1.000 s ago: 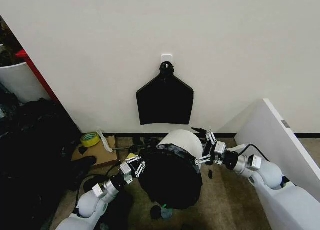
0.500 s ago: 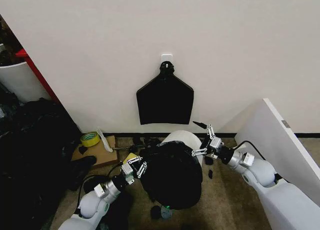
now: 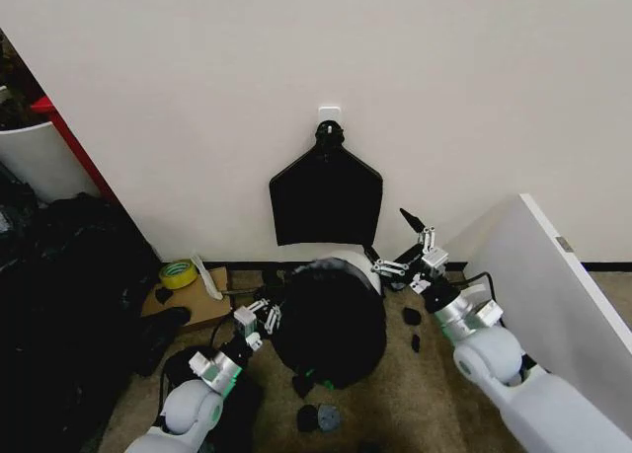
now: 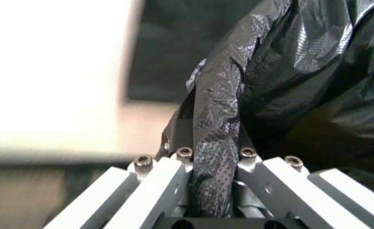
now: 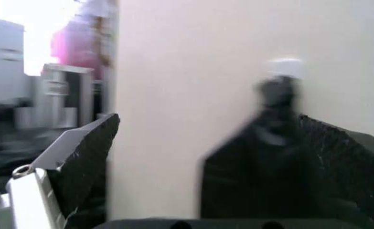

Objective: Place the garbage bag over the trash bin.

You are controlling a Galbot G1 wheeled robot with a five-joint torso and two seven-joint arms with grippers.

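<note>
My left gripper (image 3: 259, 321) reaches low, clamped on a fold of the garbage bag (image 3: 326, 320) draping the trash bin (image 3: 357, 263), while my right gripper (image 3: 405, 246) lifts wide open beside the rim.

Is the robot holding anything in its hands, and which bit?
The left hand pinches a bunched fold at the edge of the crinkly black plastic garbage bag, which drapes the round white trash bin. The right hand is open, holding nothing.
</note>
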